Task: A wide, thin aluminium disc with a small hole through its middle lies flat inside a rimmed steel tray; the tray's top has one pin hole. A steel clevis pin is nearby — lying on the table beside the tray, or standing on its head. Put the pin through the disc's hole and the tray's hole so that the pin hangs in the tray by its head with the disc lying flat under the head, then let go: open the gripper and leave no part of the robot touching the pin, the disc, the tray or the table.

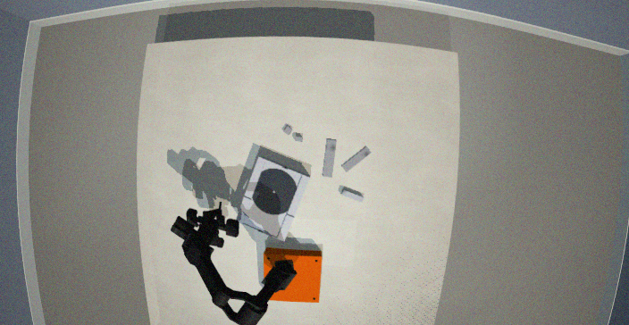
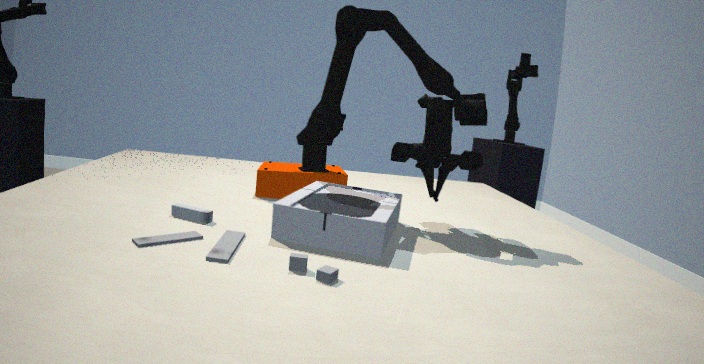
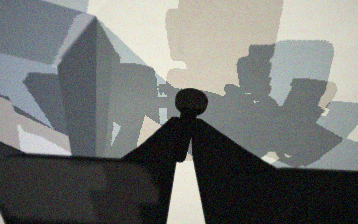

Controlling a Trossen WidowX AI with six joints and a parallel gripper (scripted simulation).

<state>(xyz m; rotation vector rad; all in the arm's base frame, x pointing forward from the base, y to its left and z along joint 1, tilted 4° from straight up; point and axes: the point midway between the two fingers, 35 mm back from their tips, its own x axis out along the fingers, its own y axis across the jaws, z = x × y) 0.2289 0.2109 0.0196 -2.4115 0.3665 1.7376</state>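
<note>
Clenched: jaws [image 1: 219, 213] [image 2: 435, 197] closed on the pin [image 2: 436, 199] [image 3: 191, 101], gripped by the shank. Off the surface [image 1: 402, 128] [image 2: 150, 308] [image 3: 325, 20] by the look of the exterior view. In the wrist view, see the head sticking out past the fingertips and the long axis running back from it between the jaws, slightly slanted. Can't tell the exact tilt; looks head-first, away from the palm.

Find the tray [image 1: 304, 187] [image 2: 350, 238] [image 3: 82, 95] just beside the jaws: right of them in the top view, left in both exterior and wrist views. Inside, spot the disc [image 1: 286, 186] [image 2: 350, 208], lying flat, with a pale dot at mid-disc, probably the hole.

Key relation: head leading, shank end toward the palm. If read right, needs turning over so the shank points down, then moving sideways over the hole. Watch for slip or swing in the narrow grip, and for catching the rim on the way across.
</note>
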